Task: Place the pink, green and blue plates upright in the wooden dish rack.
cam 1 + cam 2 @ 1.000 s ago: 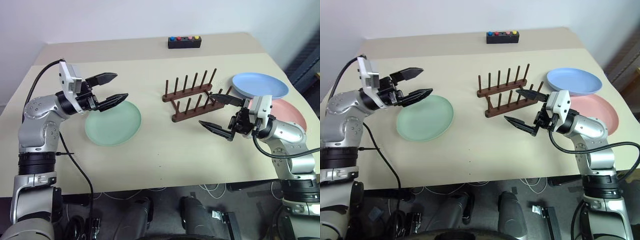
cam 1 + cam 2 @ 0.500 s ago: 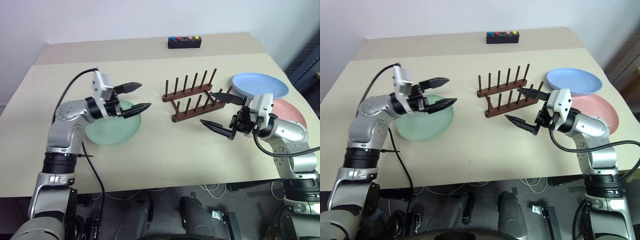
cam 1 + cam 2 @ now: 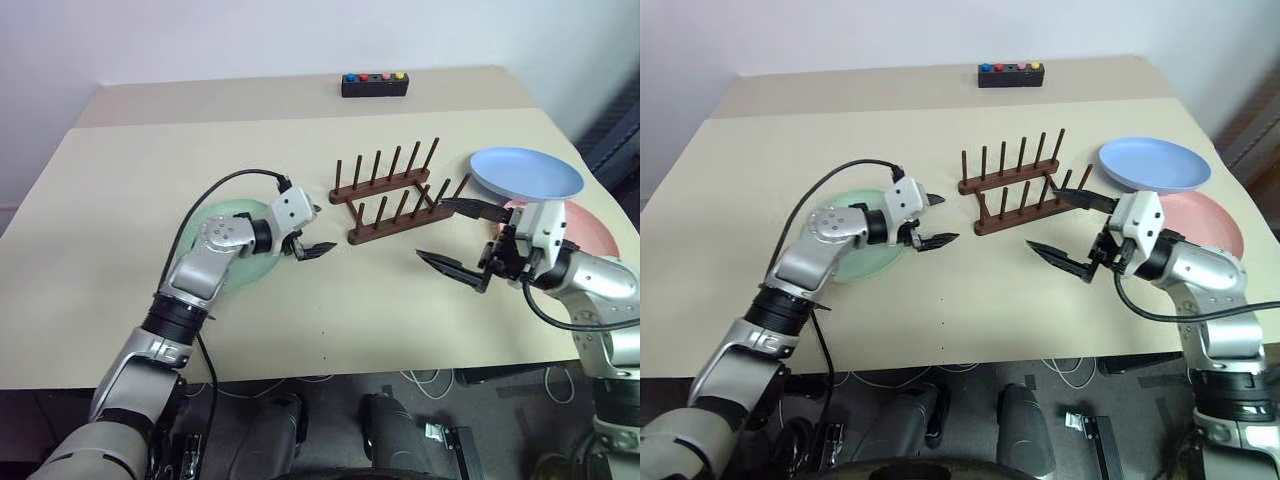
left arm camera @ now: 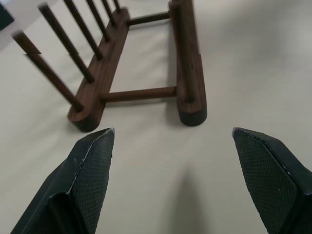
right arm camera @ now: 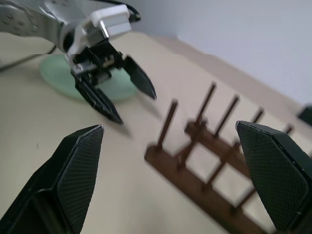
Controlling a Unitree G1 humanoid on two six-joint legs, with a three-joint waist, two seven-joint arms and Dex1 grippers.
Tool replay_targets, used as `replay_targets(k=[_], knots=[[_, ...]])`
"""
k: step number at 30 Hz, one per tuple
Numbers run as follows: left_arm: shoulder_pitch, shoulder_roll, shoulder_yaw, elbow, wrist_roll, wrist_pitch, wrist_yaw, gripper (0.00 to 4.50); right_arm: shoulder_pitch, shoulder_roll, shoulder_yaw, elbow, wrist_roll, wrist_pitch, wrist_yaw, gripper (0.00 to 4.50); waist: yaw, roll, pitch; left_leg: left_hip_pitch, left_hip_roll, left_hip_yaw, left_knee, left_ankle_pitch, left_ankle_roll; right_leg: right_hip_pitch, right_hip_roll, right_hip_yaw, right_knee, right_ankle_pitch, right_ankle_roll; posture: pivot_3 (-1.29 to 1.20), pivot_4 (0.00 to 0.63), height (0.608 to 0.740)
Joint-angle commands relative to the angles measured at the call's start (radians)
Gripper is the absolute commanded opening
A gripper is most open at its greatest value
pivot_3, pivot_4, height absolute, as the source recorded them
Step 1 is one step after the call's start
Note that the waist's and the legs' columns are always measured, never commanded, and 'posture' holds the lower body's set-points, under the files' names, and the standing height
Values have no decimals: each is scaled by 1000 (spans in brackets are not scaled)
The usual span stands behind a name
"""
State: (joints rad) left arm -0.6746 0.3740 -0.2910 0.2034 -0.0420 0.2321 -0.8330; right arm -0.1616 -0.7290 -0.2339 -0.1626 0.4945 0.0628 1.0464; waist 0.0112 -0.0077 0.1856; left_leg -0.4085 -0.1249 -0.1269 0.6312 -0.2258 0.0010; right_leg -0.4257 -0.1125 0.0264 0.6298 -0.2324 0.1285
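Two pairs of black fingers stood spread wide and held nothing. The left gripper point(image 3: 312, 232) hung low over the bench point(image 3: 120, 190), its fingers point(image 4: 90, 161) aimed at the near end of the wooden dish rack point(image 3: 395, 192), just short of it and not touching; in the left wrist view the end of the two rails sat between the fingertips with bare bench in front. Behind that gripper the left arm lay across the green plate point(image 3: 845, 262), which rested flat on the bench, well apart from the rack on its left side.

The right gripper point(image 3: 455, 235) hovered at the other side of the rack, one finger point(image 3: 472, 208) close beside the rack's right end and the other lower, over bare bench. In the right wrist view its fingers framed the rack's pegs and, beyond them, the left gripper and the green plate.

The rack stood at the middle of the bench, its two rows of pegs upright and no plate in it. The blue plate point(image 3: 527, 172) lay flat to the right of the rack, and the pink plate point(image 3: 1210, 218) lay just beside it, nearer the front edge, partly hidden by the right arm. A small black box point(image 3: 374, 84) with coloured buttons sat at the far edge of the bench.
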Motion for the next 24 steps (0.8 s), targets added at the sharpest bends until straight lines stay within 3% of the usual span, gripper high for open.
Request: replay_targets(k=[1, 9, 15, 24], knots=[[-28, -40, 4, 11, 6, 17, 25, 3987, 31, -16, -52, -64, 15, -2, -17, 4456, 0, 0, 0, 0, 0, 0, 0, 0, 0, 0, 0, 0, 0, 0, 0, 0, 150, 740], [-69, -133, 9, 90, -9, 233, 43, 3987, 101, -30, -102, -107, 17, 19, -45, 4456, 1, 0, 0, 0, 0, 0, 0, 0, 0, 0, 0, 0, 1, 0, 0, 0, 150, 740], [-88, -196, -25, 127, 14, 208, 52, 3987, 234, -104, -148, -153, 44, 192, -53, 4456, 3, 0, 0, 0, 0, 0, 1, 0, 0, 1, 0, 0, 0, 0, 0, 0, 150, 740], [-112, -237, -13, 179, 21, 193, 78, 3987, 309, -102, -199, -226, 99, 364, -131, 4456, 3, 0, 0, 0, 0, 0, 1, 0, 1, 1, 0, 0, 0, 0, 0, 0, 150, 740]])
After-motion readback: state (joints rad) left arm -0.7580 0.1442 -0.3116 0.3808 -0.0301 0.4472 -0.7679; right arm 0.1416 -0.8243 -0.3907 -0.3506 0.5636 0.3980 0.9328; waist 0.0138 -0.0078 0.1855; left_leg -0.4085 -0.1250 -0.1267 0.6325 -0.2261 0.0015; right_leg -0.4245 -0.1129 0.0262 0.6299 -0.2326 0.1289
